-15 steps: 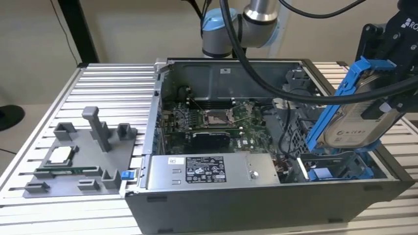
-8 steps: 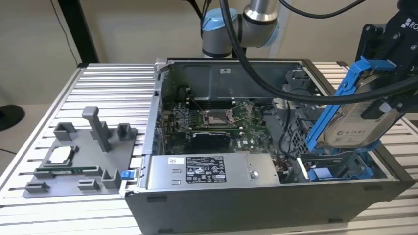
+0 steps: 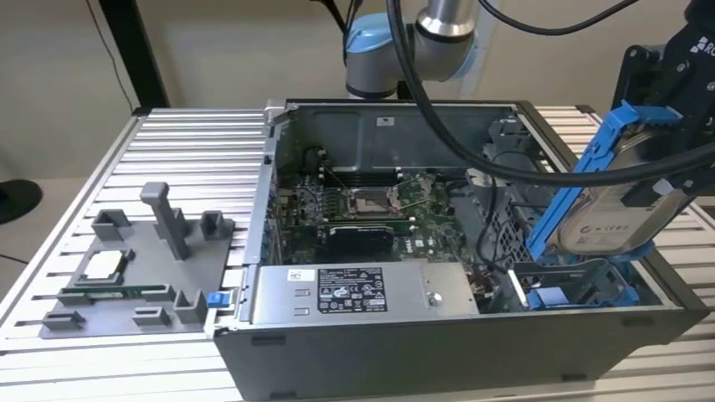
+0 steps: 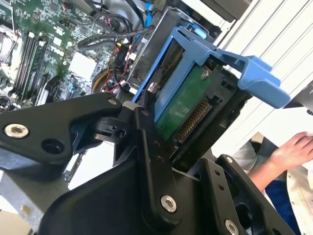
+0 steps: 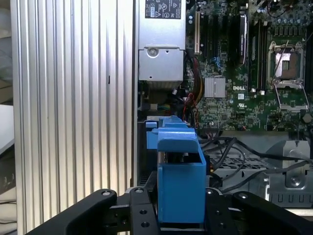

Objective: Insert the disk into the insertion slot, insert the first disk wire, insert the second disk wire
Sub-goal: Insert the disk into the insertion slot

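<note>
My gripper (image 3: 657, 180) is shut on the disk (image 3: 609, 219), a silver-grey drive with a white label clipped in a bright blue frame. I hold it tilted in the air above the open computer case's corner at the exterior view's right. Below it stands the insertion slot (image 3: 570, 295), a grey bay with blue rails. The second wrist view shows the disk's green board (image 4: 183, 105) and connector between my black fingers (image 4: 146, 127). In the first wrist view the blue frame (image 5: 178, 176) stands up from my gripper (image 5: 178, 218). Black cables (image 5: 230, 152) lie loose beside the bay; I cannot tell which are the disk wires.
The case holds a motherboard (image 3: 369, 205) and a silver labelled power-supply box (image 3: 335, 293). A grey fixture plate (image 3: 123, 268) with small parts lies on the ribbed aluminium table (image 3: 190, 167) at the exterior view's left. A person's hand (image 4: 293, 147) is beyond the table edge.
</note>
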`<state>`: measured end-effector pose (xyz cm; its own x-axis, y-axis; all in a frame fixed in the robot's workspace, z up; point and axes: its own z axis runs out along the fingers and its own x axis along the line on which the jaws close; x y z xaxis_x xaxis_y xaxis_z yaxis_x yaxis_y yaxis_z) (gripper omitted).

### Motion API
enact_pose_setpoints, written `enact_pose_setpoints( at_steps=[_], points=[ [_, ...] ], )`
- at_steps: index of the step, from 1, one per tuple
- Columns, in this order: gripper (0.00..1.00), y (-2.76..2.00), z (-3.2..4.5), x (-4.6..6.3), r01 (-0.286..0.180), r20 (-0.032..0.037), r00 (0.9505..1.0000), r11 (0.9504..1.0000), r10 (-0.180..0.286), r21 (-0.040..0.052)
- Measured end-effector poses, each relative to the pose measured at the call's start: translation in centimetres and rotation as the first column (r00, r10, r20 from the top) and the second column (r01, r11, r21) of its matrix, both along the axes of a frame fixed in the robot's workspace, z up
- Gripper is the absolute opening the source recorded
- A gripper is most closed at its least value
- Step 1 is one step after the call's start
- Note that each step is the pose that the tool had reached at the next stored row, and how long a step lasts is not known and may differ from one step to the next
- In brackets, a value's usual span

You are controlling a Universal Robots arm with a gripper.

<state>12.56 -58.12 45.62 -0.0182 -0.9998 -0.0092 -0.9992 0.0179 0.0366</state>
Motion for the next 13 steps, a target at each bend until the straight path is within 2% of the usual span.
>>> enact_pose_setpoints(
  at_steps=[4, 13],
  points=[
    [0.0, 0.0, -0.04, 0.01, 0.0, 0.0001, 1.0, 1.0, 0.0, 0.0002],
    [0.0, 0.0, -0.78, 0.22, 0.0, 0.0001, 1.0, 1.0, 0.0, 0.0002]
  ],
)
